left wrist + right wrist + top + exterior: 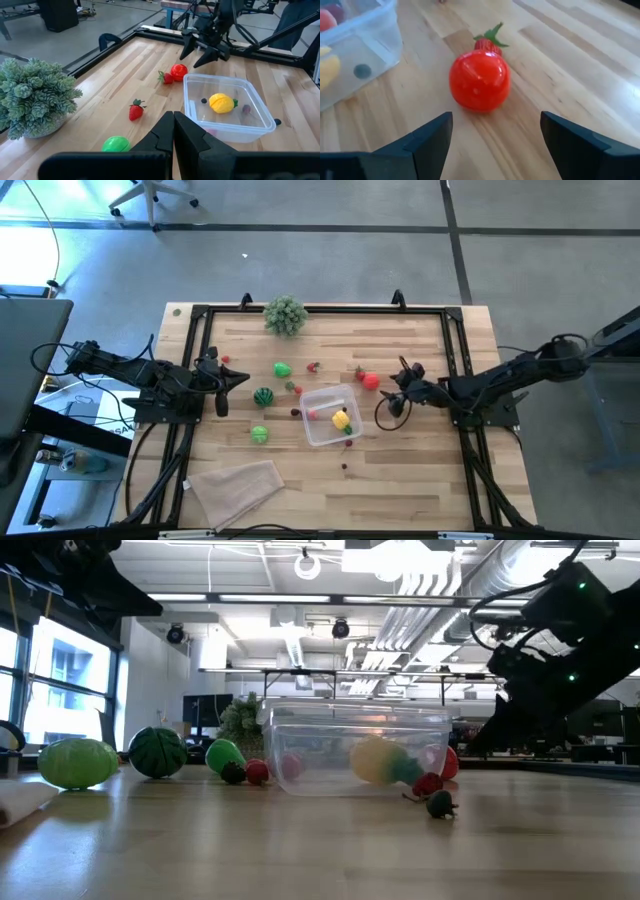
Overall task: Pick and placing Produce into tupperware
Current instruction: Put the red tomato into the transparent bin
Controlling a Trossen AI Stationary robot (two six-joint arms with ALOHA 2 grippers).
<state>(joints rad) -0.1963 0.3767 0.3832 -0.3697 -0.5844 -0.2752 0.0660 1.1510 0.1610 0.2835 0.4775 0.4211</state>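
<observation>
Red glossy plastic tomato [480,80] at the clear plastic tupperware's [330,416] 1 o'clock on the tabletop [420,470] | right tool [400,385] released wide, approaching it to grasp, I judge | left tool [232,379] clenched empty, parked at 9 o'clock.

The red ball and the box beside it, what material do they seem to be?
Red ball: probably hard glossy plastic, since it shows bright highlights. Box: likely clear, smooth plastic, because the yellow fruit inside shows through its walls.
</observation>
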